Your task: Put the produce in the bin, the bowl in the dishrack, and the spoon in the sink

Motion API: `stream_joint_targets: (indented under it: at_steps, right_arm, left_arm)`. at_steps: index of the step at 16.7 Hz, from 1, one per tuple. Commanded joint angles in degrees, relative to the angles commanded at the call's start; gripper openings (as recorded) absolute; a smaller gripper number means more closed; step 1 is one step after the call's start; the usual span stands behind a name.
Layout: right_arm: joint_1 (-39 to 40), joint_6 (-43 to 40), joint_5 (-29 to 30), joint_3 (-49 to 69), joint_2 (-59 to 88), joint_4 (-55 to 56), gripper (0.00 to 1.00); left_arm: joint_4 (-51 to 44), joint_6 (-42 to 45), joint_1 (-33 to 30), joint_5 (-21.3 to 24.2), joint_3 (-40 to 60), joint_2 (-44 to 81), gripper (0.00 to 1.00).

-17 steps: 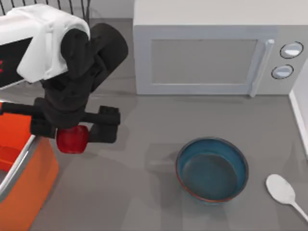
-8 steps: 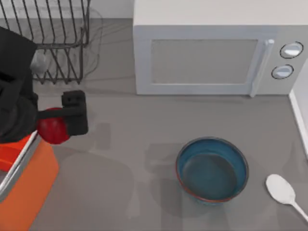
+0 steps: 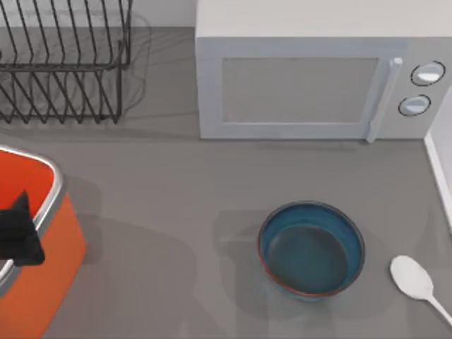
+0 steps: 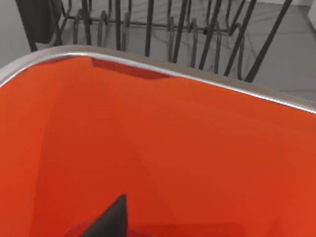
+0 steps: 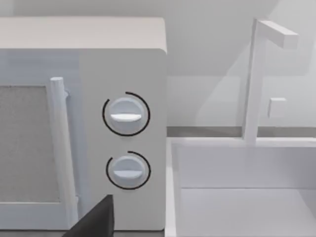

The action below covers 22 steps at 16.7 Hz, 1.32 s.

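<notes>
Left gripper [image 3: 18, 233] over the bin [image 3: 49, 233], fingers probably apart, can't tell for sure; bowl [image 3: 311, 248] and spoon [image 3: 417, 280] far off to its right.

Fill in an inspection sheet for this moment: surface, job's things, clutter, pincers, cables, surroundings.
Surface: grey table, bare between the items.
Job's things: orange bin at the left edge; blue bowl upright on the table; white spoon to its right, apart from it; dishrack at the rear left; sink beside the microwave.
Clutter: nothing seen.
Pincers: left pincer over the bin's opening; fruit not visible.
Cables: nothing seen.
Surroundings: microwave, door closed; tap above the sink.
</notes>
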Motion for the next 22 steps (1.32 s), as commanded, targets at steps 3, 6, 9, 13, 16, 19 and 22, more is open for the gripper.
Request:
stream_joint_targets:
  at_steps: [3, 6, 9, 13, 16, 19, 22]
  right_arm:
    - [0.0, 0.0, 0.0, 0.0, 0.0, 0.0, 1.0]
    - [0.0, 0.0, 0.0, 0.0, 0.0, 0.0, 1.0]
    - [0.0, 0.0, 0.0, 0.0, 0.0, 0.0, 1.0]
    - [0.0, 0.0, 0.0, 0.0, 0.0, 0.0, 1.0]
    - [0.0, 0.0, 0.0, 0.0, 0.0, 0.0, 1.0]
    - [0.0, 0.0, 0.0, 0.0, 0.0, 0.0, 1.0]
    - [0.0, 0.0, 0.0, 0.0, 0.0, 0.0, 1.0]
  left_arm:
    - [11.0, 4.3, 4.4, 3.3, -8.7, -11.7, 1.0]
    - [17.0, 6.8, 7.2, 5.5, -13.7, -17.8, 1.0]
    - [18.1, 7.2, 7.7, 6.0, -14.7, -18.9, 1.0]
    - [18.0, 7.2, 7.5, 5.9, -14.5, -18.6, 1.0]
    - [15.8, 6.7, 5.1, 5.9, -11.6, -15.5, 1.0]
    - [10.3, 5.2, -0.9, 5.7, -4.0, -6.7, 1.0]
    - [2.2, 2.5, -9.0, 5.0, 7.5, 7.5, 1.0]
